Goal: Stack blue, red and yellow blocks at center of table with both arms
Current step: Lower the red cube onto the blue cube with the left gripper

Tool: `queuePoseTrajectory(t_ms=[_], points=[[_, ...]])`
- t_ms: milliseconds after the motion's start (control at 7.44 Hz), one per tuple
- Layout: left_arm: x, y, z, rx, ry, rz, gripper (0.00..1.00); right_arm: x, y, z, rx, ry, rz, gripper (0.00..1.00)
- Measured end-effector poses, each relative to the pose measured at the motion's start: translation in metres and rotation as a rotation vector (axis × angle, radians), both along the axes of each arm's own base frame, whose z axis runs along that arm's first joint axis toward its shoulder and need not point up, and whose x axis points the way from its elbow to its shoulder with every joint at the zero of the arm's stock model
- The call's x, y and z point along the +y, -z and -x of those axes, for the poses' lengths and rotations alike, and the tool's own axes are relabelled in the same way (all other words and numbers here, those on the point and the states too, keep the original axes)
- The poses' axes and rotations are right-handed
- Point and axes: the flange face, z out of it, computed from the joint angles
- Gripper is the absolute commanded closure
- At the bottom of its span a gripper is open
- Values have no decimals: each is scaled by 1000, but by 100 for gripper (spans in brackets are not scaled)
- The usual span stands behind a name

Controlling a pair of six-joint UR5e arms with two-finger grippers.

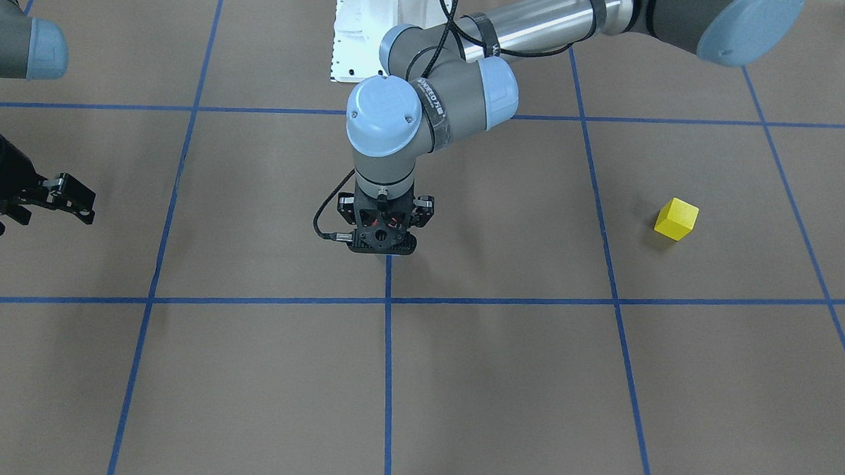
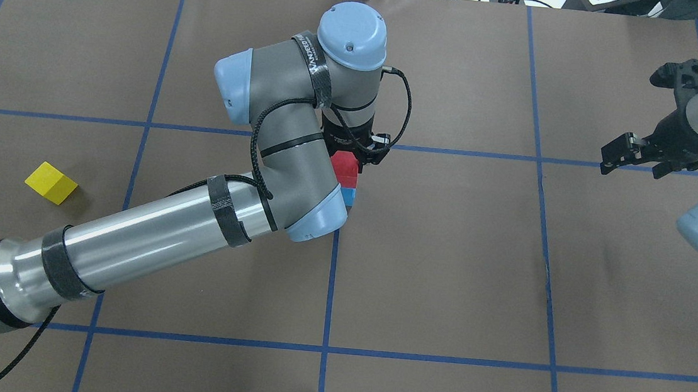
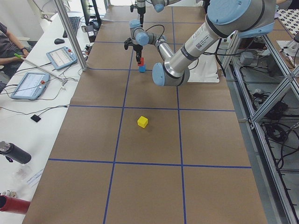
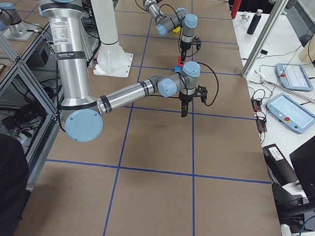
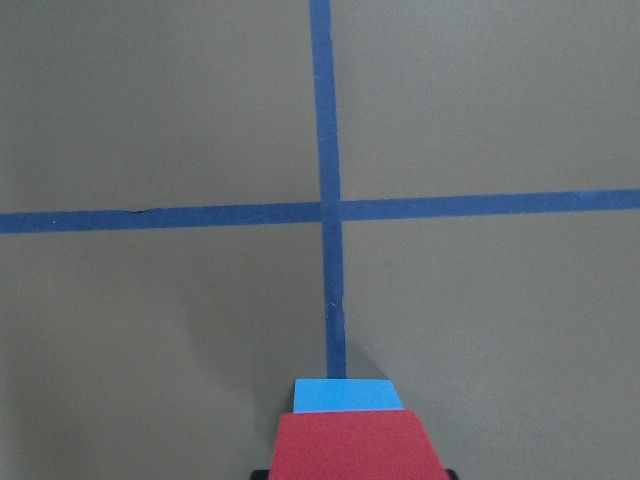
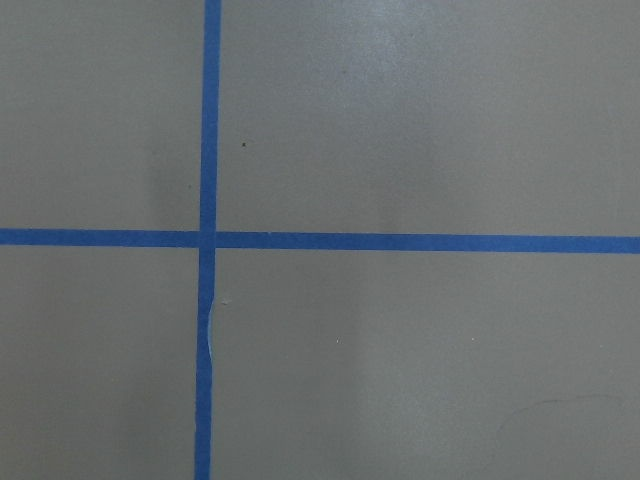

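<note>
step: red block (image 2: pixel 345 165) being set on blue block (image 2: pixel 348 195) at desk (image 2: pixel 444 261) centre | left pincer (image 2: pixel 352 154) judged clamped on red block | right pincer (image 2: pixel 635 163) held apart, aside | next: release called for, then yellow block (image 2: pixel 50 182) fetched

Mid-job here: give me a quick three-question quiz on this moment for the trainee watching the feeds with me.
1. True or false: the red cube block is directly above the blue cube block.
2. Which block lies alone on the table, well off to the robot's left? A) the yellow cube block B) the blue one C) the red one
3. Fill in: the gripper over the red block belongs to the robot's ____ arm.

Key: 1 true. 2 A. 3 left.
</note>
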Motion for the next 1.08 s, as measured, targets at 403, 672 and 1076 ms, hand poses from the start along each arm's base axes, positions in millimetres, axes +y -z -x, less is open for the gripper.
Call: queuePoseTrajectory(t_ms=[403,672,1076], points=[[3,-3,-3,-6,2,-6,100,0,0,0,0,0,-1,0],[5,-3,-5,-9,4,-13,100,-1,0,0,0,0,0,0],[7,-3,-7,-9,1,-14,100,-1,1,1,0,1,-1,0]])
